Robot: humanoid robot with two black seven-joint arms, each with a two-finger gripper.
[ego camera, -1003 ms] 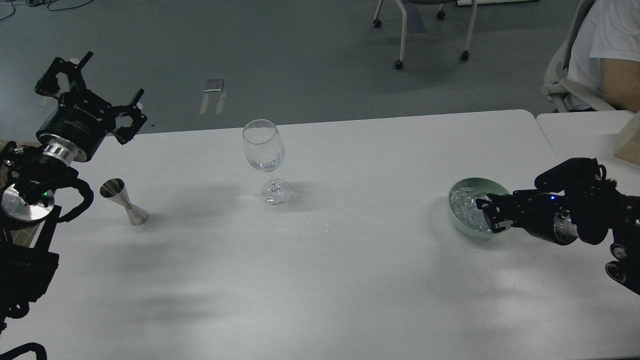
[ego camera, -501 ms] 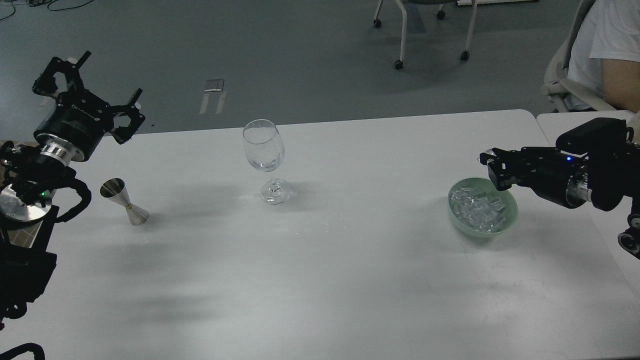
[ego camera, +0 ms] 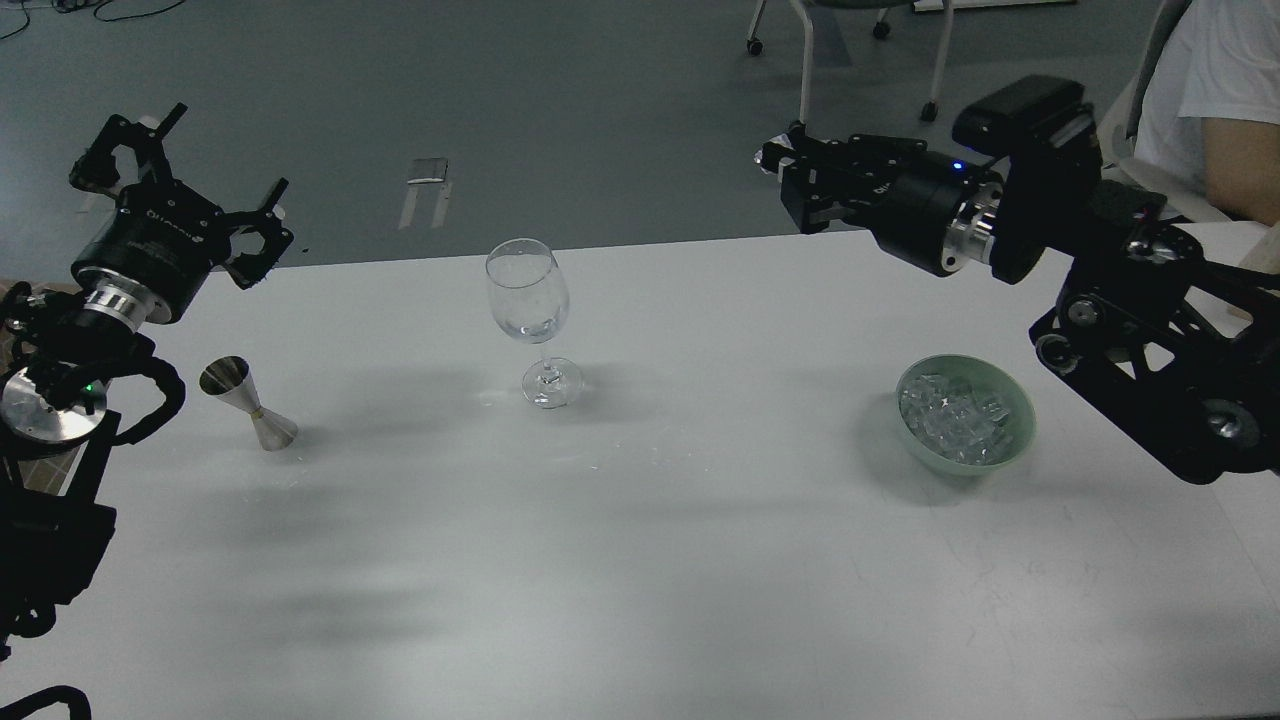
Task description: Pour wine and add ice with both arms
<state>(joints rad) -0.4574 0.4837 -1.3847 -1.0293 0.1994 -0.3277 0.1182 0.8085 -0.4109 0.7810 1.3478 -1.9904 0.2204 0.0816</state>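
A clear wine glass point(ego camera: 527, 300) stands upright on the white table point(ego camera: 640, 560), left of centre; its bowl looks empty. A pale green bowl point(ego camera: 1015, 440) at the right holds many small clear ice cubes point(ego camera: 950, 415). My right gripper point(ego camera: 778, 160) is raised high above the table's far edge, between the glass and the bowl, its fingers closed on a small pale glassy piece that looks like an ice cube. My left gripper point(ego camera: 230, 146) is open and empty, held up at the far left, well away from the glass.
A silver jigger point(ego camera: 248, 403) stands tilted on the table at the left, below my left gripper. A person in a white shirt point(ego camera: 1215, 90) sits at the far right. Office chair legs point(ego camera: 800, 70) stand on the floor beyond the table.
My right gripper has lifted out of the ice bowl and swung up and to the left, staying closed. The left arm has barely moved.
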